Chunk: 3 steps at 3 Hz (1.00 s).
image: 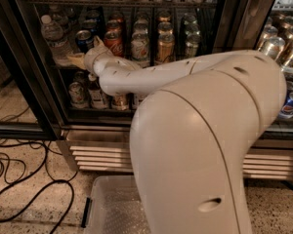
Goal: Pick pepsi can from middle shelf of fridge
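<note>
The blue pepsi can [84,39] stands at the left of the fridge's [35,82] middle shelf [61,66], next to a red Coca-Cola can [112,39]. My gripper [86,50] is inside the fridge right at the pepsi can. One tan finger [76,60] lies below and left of the can, the other [99,42] to its right, so the fingers stand apart on either side of it. I cannot tell if they touch it. My white arm hides the lower part of the can and much of the shelf.
A water bottle [53,35] stands left of the pepsi can, and several cans [165,43] fill the shelf to the right. More cans [78,92] sit on the rack below. A clear plastic bin [112,204] and black cables [19,189] lie on the floor.
</note>
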Each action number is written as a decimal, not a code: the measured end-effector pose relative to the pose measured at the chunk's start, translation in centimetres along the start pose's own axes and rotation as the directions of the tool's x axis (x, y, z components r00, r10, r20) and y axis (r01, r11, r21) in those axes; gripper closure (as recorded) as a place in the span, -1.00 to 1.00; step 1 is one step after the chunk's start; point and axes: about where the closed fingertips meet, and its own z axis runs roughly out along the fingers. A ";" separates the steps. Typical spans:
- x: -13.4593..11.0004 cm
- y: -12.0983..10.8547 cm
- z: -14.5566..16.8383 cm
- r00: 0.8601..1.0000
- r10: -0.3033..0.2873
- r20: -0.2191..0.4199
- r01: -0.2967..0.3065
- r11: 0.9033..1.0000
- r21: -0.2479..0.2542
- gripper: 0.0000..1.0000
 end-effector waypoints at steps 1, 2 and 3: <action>-0.7 -0.2 1.3 1.000 0.004 0.006 -0.003 1.000 -0.015 -0.52; -1.1 -0.2 2.5 1.000 0.015 0.012 -0.014 0.999 -0.033 -0.56; -1.0 -0.7 2.6 1.000 0.013 0.011 -0.012 1.000 -0.024 -0.19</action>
